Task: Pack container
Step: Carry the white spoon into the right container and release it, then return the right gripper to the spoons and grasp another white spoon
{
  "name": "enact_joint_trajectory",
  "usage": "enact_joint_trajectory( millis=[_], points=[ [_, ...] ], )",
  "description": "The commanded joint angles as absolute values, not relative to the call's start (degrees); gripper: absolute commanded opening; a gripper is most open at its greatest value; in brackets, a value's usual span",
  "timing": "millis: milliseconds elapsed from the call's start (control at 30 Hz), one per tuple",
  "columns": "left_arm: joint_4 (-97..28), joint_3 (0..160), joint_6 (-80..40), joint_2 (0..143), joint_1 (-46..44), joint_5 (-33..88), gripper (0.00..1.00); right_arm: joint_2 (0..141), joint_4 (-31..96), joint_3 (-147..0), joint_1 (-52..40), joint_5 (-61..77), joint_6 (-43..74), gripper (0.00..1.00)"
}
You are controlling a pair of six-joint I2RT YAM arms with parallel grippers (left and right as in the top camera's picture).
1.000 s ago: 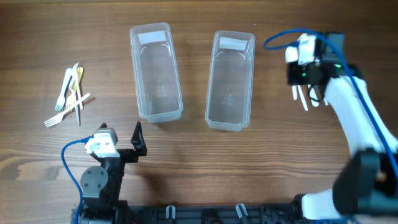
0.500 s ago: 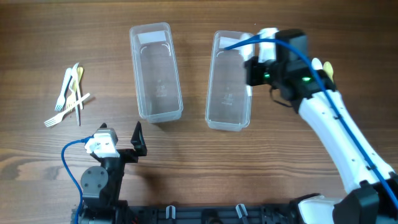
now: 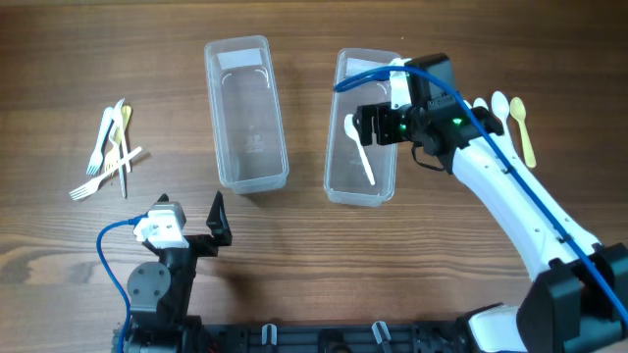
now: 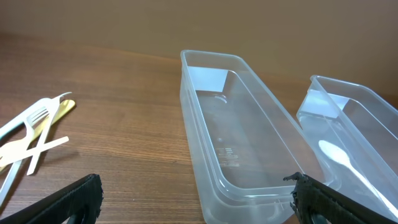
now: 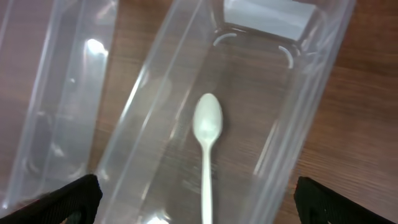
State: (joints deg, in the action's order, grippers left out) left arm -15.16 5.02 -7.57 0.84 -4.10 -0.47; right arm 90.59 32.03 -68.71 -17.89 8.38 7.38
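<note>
Two clear plastic containers stand side by side at the far middle of the table. The left container (image 3: 247, 118) (image 4: 236, 146) is empty. Inside the right container (image 3: 348, 184) (image 5: 252, 74) (image 4: 367, 124) lies a white spoon (image 3: 360, 149) (image 5: 206, 146) (image 4: 339, 158), along its length. My right gripper (image 3: 378, 126) (image 5: 199, 199) hovers open over that container, above the spoon and apart from it, holding nothing. At the near left my left gripper (image 3: 189, 206) (image 4: 199, 202) stands open and empty, in front of the left container.
Two white spoons (image 3: 498, 106) and a yellow spoon (image 3: 523, 127) lie on the table to the right of the containers. Several plastic forks, white and one yellow, (image 3: 110, 149) (image 4: 31, 134) lie in a loose pile at the far left.
My right arm swung left from the spoons on the table to above the right container. Its jaws opened, and a white spoon now lies in that container. The left arm stayed still.
</note>
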Motion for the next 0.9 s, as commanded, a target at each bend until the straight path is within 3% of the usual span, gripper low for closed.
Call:
enact_joint_trajectory(
  millis=[0,133,200,333,467,667,867],
  points=[
    [-15.0,4.69,-6.24,0.38,-3.73,0.43,1.0,83.64,33.8,-68.69,-14.2,0.08,5.13,1.0],
    [-15.0,4.69,-6.24,0.38,-3.73,0.43,1.0,76.27,37.74,-68.69,-7.68,-7.33,3.62,0.98],
    [-15.0,4.69,-6.26,0.38,-3.73,0.43,1.0,74.13,41.43,-68.66,-4.12,-7.99,-1.5,0.72],
    [-15.0,4.69,-6.26,0.38,-3.73,0.43,1.0,76.16,44.18,-67.66,1.37,-7.99,-6.68,0.56],
    [-15.0,4.69,-6.24,0.38,-3.73,0.43,1.0,83.57,42.59,-66.83,3.53,-7.29,-16.4,0.56],
    [-15.0,4.69,-6.26,0.38,-3.73,0.43,1.0,94.5,39.99,-66.83,3.53,-6.0,-20.97,0.38],
    [-15.0,4.69,-6.24,0.38,-3.73,0.43,1.0,101.56,34.72,-66.83,3.73,-6.0,-15.4,0.42]
  ],
)
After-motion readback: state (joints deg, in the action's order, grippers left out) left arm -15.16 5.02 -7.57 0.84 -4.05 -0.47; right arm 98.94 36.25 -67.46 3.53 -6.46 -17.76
